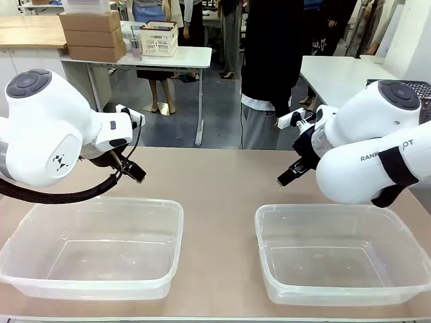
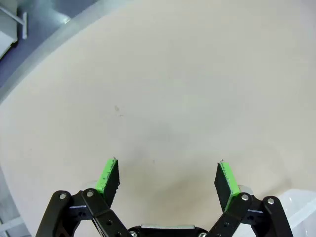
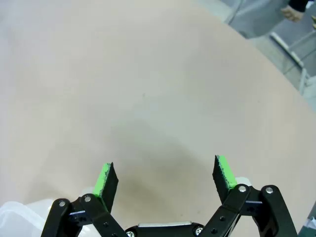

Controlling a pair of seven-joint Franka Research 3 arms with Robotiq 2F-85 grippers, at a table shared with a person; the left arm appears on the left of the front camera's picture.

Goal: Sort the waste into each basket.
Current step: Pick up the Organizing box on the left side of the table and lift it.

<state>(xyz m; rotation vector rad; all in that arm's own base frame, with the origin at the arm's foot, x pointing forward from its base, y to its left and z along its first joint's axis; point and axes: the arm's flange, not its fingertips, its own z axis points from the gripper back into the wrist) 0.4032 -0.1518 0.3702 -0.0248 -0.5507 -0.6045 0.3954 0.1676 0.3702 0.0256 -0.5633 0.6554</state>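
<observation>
Nearest the camera, two transparent tubs stand side by side on the table (image 1: 215,178), set apart by a strip of bare tabletop. The left basket (image 1: 108,200) sits at the front left and the right basket (image 1: 323,207) at the front right. Both are upright, and the beige surface shows through their clear floors. Behind the left basket, the left gripper (image 1: 132,171) hangs above the table, angled down and toward the middle. In the left wrist view, the left gripper (image 2: 168,170) has its jaws spread wide. The green pads (image 2: 106,175) stand well apart with only tabletop between them and have hold of nothing. A corner of a clear tub (image 2: 303,207) shows at the lower right edge of that view. Behind the right basket, the right gripper (image 1: 289,176) hangs above the table, angled down and toward the middle. In the right wrist view, the right gripper (image 3: 165,170) is likewise fully spread. Its pads (image 3: 223,172) are clear of any object and off the surface. A clear tub rim (image 3: 17,217) shows at the lower left corner of that view. A person (image 1: 273,60) in dark clothing stands at the far side of the table.
</observation>
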